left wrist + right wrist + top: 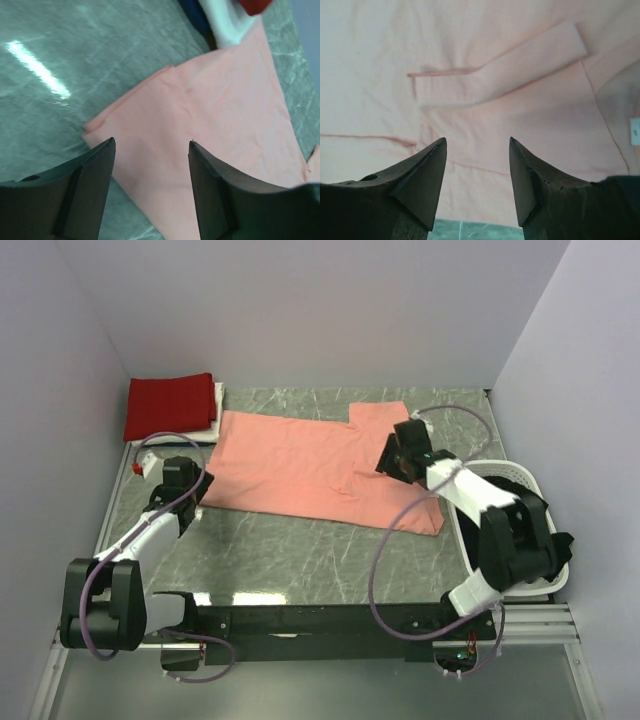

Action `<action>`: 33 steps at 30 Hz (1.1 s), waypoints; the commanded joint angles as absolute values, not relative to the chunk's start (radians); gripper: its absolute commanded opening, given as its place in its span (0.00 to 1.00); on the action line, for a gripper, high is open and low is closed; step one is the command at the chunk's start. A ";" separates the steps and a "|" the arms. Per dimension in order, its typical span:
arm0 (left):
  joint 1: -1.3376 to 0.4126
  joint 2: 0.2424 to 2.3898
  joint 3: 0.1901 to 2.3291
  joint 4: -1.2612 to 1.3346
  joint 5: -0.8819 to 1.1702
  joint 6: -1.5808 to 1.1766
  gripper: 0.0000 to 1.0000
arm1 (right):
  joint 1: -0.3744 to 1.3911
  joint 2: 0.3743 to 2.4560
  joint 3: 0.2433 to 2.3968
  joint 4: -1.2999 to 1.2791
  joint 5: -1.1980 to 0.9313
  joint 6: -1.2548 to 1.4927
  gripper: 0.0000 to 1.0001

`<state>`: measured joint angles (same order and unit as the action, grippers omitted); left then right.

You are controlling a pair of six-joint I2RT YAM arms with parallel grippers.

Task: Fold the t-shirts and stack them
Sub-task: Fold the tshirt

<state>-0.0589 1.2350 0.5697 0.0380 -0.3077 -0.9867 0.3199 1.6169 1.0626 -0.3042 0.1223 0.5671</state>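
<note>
Salmon-pink cloth t-shirt (300, 468) lies flat on the grey marbled bench (290, 552); left hand (151, 145) and right hand (477, 142) hover above it, spread, empty.

The salmon-pink cloth t-shirt (300, 465) lies spread flat across the middle of the grey marbled counter (300, 550). Behind it, in the far left corner, the folded deep red cloth t-shirt (170, 405) sits on the folded white cloth t-shirt (205, 425). The white plastic slatted basket (500, 466) stands at the right edge, just beside the spread shirt's near right corner. The left pincer (150, 145) hangs over that shirt's near left corner, the right pincer (477, 142) over its right part
</note>
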 commanded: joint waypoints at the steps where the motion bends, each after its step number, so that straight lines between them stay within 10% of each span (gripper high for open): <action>1: -0.014 1.216 0.532 0.015 -0.318 -1.019 0.65 | 0.281 1.465 0.930 -0.259 0.077 0.630 0.60; 20: 0.044 1.400 0.512 0.089 -0.205 -1.106 0.56 | 0.230 0.833 0.384 -0.302 0.067 0.926 0.65; 33: 0.044 1.439 0.512 0.101 -0.235 -1.088 0.31 | 0.219 0.732 0.328 -0.414 0.186 1.029 0.67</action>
